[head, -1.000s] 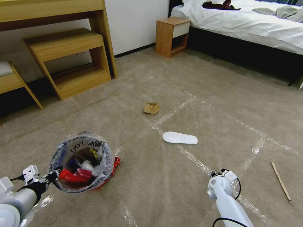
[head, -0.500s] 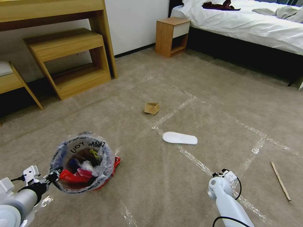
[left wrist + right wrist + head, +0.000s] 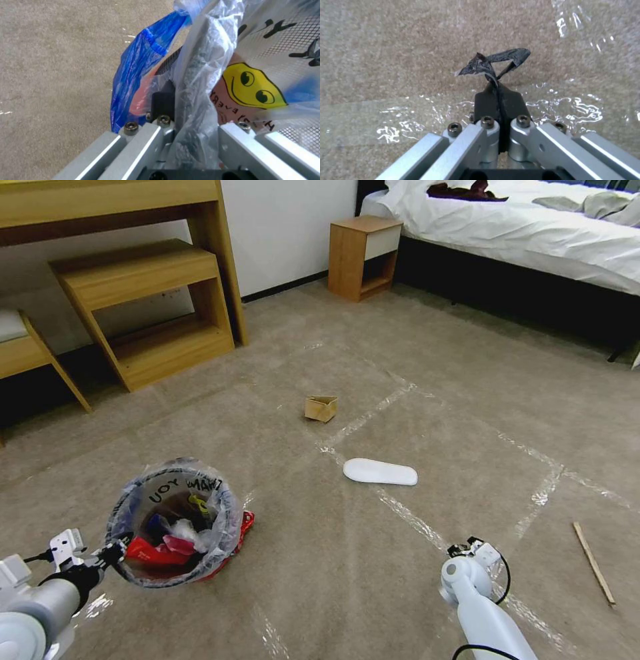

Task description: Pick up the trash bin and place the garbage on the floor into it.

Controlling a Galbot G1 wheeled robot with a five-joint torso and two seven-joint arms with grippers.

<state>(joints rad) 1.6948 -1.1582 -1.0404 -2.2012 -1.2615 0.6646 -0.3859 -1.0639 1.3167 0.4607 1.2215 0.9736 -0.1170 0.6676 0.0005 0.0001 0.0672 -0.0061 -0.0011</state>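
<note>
The right gripper [image 3: 467, 548] has been pulled back a tiny bit toward the robot, approx. a small slip lower in the head view.

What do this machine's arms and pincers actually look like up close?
Both arms are smooth, rounded tubes in pale grey-white. The left gripper has a small white block and a thin black cable beside it; the right gripper trails a looping black cable. Seen from the wrists, each has silver metal linkage bars joined by dark bolts, ending in flat black fingers.
</note>
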